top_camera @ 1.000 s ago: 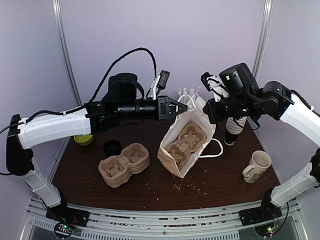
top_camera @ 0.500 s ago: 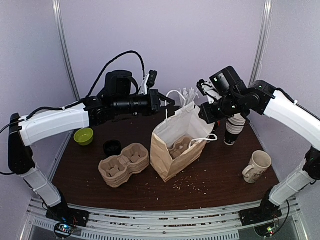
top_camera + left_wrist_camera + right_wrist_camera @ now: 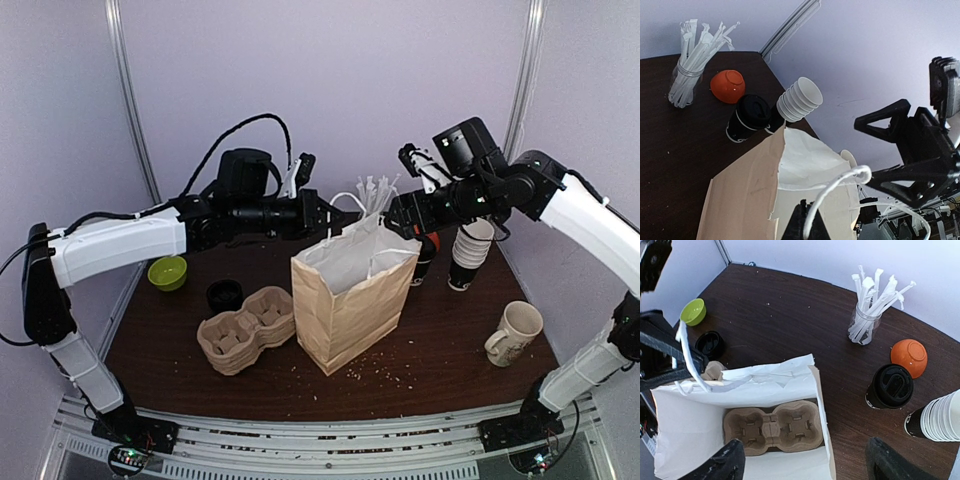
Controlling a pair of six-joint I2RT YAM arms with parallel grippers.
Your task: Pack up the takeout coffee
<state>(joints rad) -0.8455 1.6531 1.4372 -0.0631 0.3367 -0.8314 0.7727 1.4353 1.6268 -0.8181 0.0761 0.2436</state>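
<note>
The takeout coffee (image 3: 424, 256) (image 3: 889, 386) (image 3: 747, 118) is a black lidded cup standing on the table just right of the brown paper bag (image 3: 350, 305). The bag stands upright with its mouth open, and a pulp cup carrier (image 3: 771, 432) lies at its bottom. My left gripper (image 3: 322, 213) (image 3: 808, 226) is shut on the bag's white rope handle (image 3: 840, 186) above the bag's left rim. My right gripper (image 3: 398, 216) (image 3: 805, 466) hangs open over the bag's right rim, holding nothing.
A stack of white paper cups (image 3: 470, 250) and a cream mug (image 3: 514, 333) stand on the right of the dark table (image 3: 450, 375). A straw jar (image 3: 866, 322) and orange bowl (image 3: 909, 356) sit behind. Spare carriers (image 3: 246, 326), a black lid (image 3: 225, 294) and a green bowl (image 3: 167, 272) lie left.
The bag has gone from tilted to standing upright. My right gripper has opened, let go of the bag and stayed in about the same place. My left gripper still holds the handle.
</note>
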